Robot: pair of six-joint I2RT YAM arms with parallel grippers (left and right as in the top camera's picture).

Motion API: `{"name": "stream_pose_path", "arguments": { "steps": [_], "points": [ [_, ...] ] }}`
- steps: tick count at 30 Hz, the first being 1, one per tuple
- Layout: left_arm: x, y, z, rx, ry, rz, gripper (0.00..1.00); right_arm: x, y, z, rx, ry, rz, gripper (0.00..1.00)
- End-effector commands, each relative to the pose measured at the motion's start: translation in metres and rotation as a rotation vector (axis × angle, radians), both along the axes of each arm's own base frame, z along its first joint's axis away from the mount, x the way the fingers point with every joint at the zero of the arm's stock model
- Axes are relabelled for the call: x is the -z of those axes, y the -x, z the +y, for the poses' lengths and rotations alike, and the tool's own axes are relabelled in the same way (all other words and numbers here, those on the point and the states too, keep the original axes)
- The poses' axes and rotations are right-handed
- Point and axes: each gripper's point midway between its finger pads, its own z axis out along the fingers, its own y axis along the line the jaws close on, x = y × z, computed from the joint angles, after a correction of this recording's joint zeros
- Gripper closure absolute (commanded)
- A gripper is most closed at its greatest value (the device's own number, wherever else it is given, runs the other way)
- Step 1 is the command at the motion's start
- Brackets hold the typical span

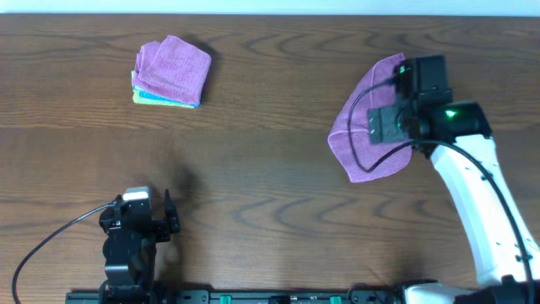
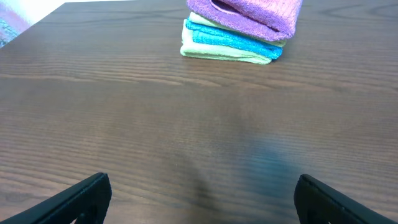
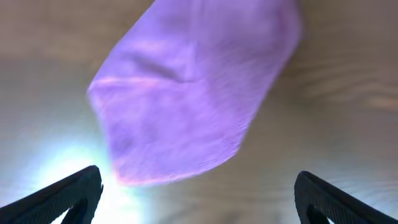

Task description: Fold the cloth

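Note:
A purple cloth lies loosely on the dark wooden table at the right, partly under my right arm. In the right wrist view the purple cloth is blurred and lies just beyond my right gripper, which is open and empty. In the overhead view the right gripper hovers above the cloth's far right edge. My left gripper is open and empty, low near the front left of the table.
A stack of folded cloths, purple on top of blue and yellow-green, sits at the back left; it also shows in the left wrist view. A bright glare falls at the lower left of the right wrist view.

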Motion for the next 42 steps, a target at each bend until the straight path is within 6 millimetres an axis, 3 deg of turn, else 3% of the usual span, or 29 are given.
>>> {"name": "stream_pose_path", "arguments": {
  "steps": [1, 9, 24, 42],
  "points": [
    [0.008, 0.001, 0.002, -0.005, -0.021, 0.022, 0.05, 0.022, 0.014, 0.026, -0.077, -0.063, 0.092, 0.03],
    [0.008, 0.001, 0.002, -0.001, -0.020, 0.022, 0.05, 0.065, 0.036, 0.043, -0.187, -0.022, 0.216, 0.07],
    [0.008, 0.001, 0.001, 0.002, -0.018, 0.022, 0.05, 0.122, 0.050, 0.056, -0.239, 0.037, 0.396, 0.08],
    [0.008, 0.001, 0.001, 0.002, -0.018, 0.022, 0.05, 0.154, 0.047, 0.041, -0.230, 0.172, 0.464, 0.13]
  ]
}}
